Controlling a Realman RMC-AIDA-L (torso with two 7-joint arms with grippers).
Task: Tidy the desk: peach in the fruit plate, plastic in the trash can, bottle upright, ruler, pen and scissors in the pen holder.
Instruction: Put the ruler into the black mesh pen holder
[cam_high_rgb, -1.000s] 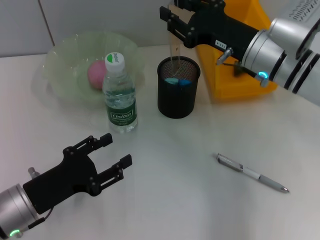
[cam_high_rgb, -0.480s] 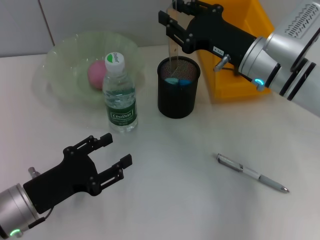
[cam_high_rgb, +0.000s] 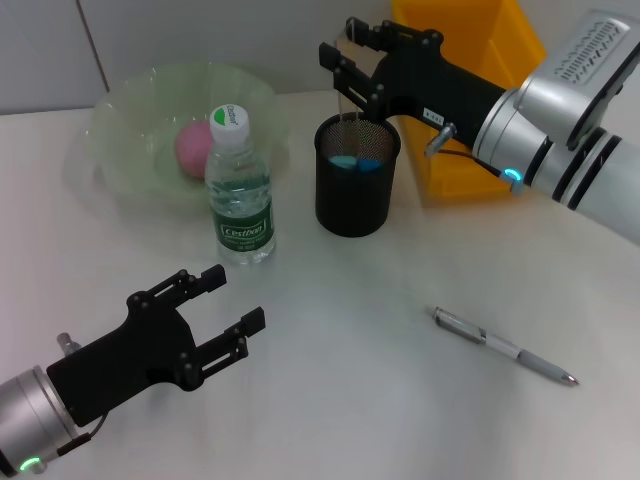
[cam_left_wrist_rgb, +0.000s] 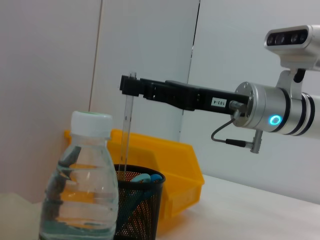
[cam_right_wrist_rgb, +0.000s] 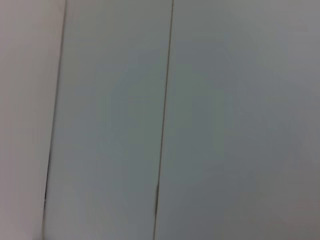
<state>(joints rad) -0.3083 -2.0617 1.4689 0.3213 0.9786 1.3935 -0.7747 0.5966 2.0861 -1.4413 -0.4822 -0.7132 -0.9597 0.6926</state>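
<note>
My right gripper (cam_high_rgb: 338, 38) hangs over the black mesh pen holder (cam_high_rgb: 357, 190), shut on the top of a clear ruler (cam_left_wrist_rgb: 126, 130) that stands upright with its lower end inside the holder (cam_left_wrist_rgb: 137, 205). Blue scissors handles (cam_high_rgb: 356, 162) show in the holder. The silver pen (cam_high_rgb: 505, 347) lies on the table at the front right. A pink peach (cam_high_rgb: 192, 147) sits in the green fruit plate (cam_high_rgb: 120, 130). The bottle (cam_high_rgb: 240, 190) stands upright before the plate. The yellow trash can (cam_high_rgb: 480, 110) is behind the holder. My left gripper (cam_high_rgb: 235, 298) rests open at the front left. A plastic bottle is in view.
The bottle and the pen holder stand close together, about a hand's width apart. A white wall runs behind the table. The right wrist view shows only wall panels.
My right gripper has come down and slightly forward over the pen holder, sinking the ruler deeper into it. The left arm has not moved.
</note>
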